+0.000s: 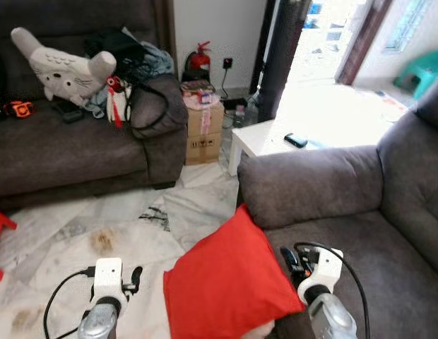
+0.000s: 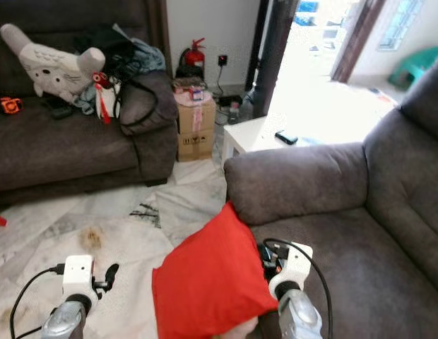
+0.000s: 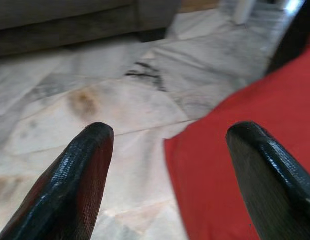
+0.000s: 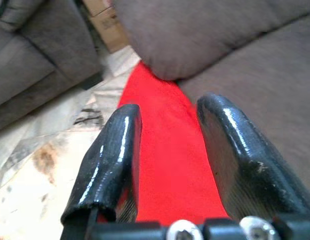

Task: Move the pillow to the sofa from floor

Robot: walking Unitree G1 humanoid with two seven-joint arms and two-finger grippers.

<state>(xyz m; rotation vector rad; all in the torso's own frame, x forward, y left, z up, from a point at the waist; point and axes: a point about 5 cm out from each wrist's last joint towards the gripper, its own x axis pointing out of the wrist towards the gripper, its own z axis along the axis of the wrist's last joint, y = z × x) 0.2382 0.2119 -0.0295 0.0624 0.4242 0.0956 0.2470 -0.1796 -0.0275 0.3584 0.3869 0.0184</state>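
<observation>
- My right gripper [image 4: 165, 150] had its two black fingers open at the edge of the red pillow [image 1: 229, 282], not holding it, beside the front of the grey sofa [image 1: 346, 233].
- The pillow stood tilted, its upper corner touching the sofa's armrest [image 1: 304, 185], its lower part above the marble floor [image 1: 99, 233].
- My left gripper [image 3: 170, 165] hovered just beside the pillow's other edge, fingers apart and gripping nothing.
- Beyond the armrest stood a white side table [image 1: 265, 138] with a small dark device [image 1: 296, 140] on it.
- Farther off, a cardboard box [image 1: 205, 131] sat beside a second dark sofa [image 1: 70, 152] bearing a grey plush toy [image 1: 60, 70]; a red fire extinguisher [image 1: 200, 60] stood by the wall.
</observation>
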